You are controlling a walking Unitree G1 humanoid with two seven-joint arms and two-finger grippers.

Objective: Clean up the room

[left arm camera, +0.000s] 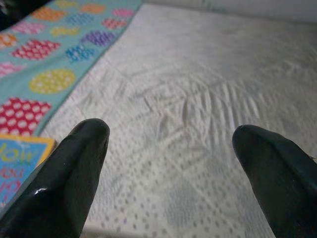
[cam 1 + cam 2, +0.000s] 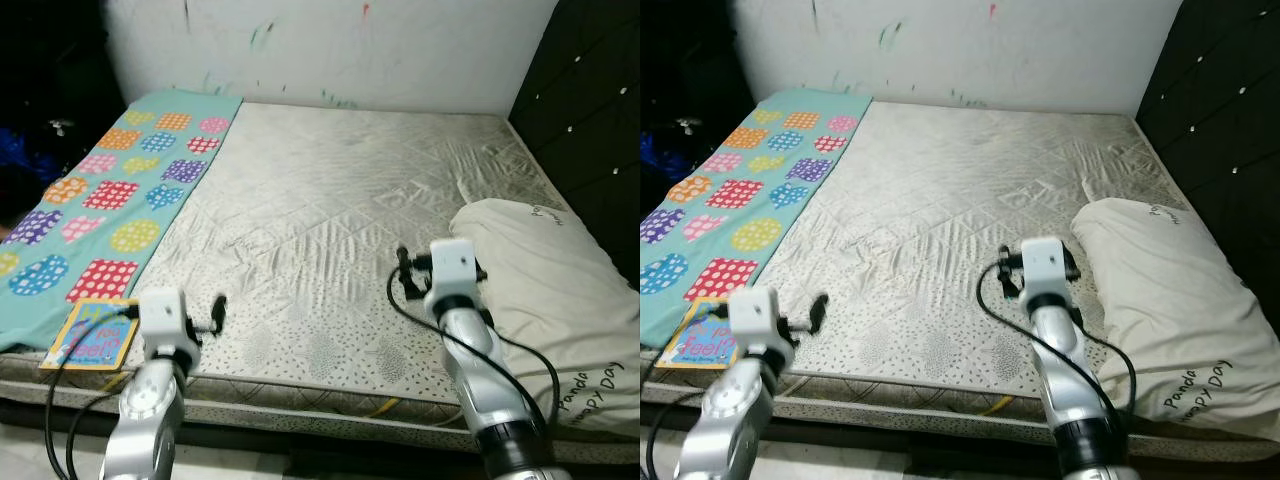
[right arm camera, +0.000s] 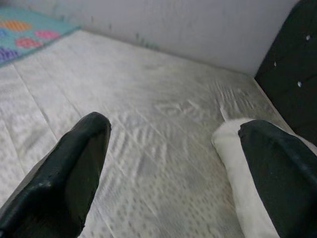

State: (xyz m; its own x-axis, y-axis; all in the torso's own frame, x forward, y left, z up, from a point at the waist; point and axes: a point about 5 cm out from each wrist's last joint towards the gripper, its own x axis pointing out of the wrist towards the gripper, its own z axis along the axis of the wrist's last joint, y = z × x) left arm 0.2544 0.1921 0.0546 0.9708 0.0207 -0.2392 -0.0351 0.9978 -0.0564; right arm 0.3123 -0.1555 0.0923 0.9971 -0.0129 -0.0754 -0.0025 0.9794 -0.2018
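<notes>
Both hands hover empty over the near edge of the bed: the left hand (image 1: pixel 163 163) has its two black fingers spread wide with nothing between them, and the right hand (image 3: pixel 168 168) is likewise spread and holding nothing. From the head view the left hand sits at about 7 o'clock, just inside the mattress (image 2: pixel 330 200) edge, and the right hand at about 3 to 4 o'clock, just beside the white pillow (image 2: pixel 545 300). That pillow lies along the right side of the bed at 4 o'clock, against the dark padded headboard (image 2: pixel 590 110), with printed lettering on its near end. A turquoise blanket (image 2: pixel 110 190) with coloured dotted patches runs along the left side from 11 to 8 o'clock, and a children's book (image 2: pixel 88 335) lies on the bed's near corner at 8 o'clock, touching the blanket's near end and just beside the left hand. Judging from this, the tidying is at an early stage, with the robot squared up to the bed and choosing what to take. The book looks the likeliest first pick: the left hand would need to swing toward 8 o'clock, drop to the flat cover and pinch an edge, which is awkward on a soft mattress
</notes>
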